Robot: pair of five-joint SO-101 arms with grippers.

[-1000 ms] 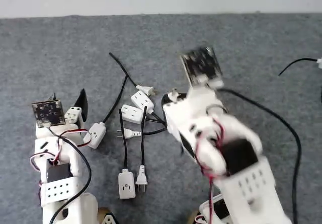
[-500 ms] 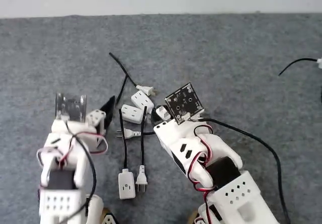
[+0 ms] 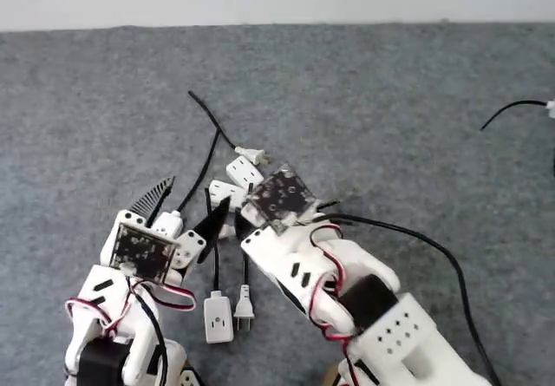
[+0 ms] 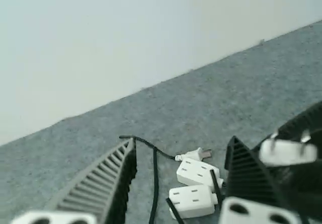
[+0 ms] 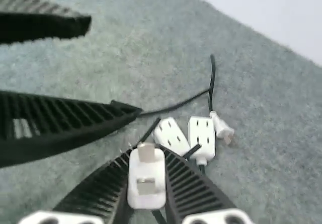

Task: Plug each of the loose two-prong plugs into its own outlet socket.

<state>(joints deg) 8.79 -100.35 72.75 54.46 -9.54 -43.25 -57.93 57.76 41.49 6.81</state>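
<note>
My right gripper (image 5: pixel 147 154) is shut on a white two-prong plug (image 5: pixel 146 177), prongs pointing outward. Just beyond it lie two white outlet sockets (image 5: pixel 171 136) (image 5: pixel 201 137) side by side on the grey carpet. In the high view they are the sockets (image 3: pixel 245 173) at the centre, partly under the right arm (image 3: pixel 299 269). A loose plug (image 3: pixel 251 153) lies just past them. My left gripper (image 3: pixel 198 193) stands open left of the sockets, its black fingers (image 4: pixel 108 183) spread wide. The left wrist view has the sockets (image 4: pixel 196 172) between those fingers and the held plug (image 4: pixel 288 151) to one side.
Another white socket (image 3: pixel 217 317) and a loose plug (image 3: pixel 244 308) lie near the front between the arms, on black cords. A black cable (image 3: pixel 434 247) trails from the right arm. A further cord end (image 3: pixel 520 108) lies far right. The carpet's far half is open.
The left arm has risen and swung right, bringing its open gripper beside the sockets. The right arm has dropped and moved left toward the same sockets, still carrying the plug.
</note>
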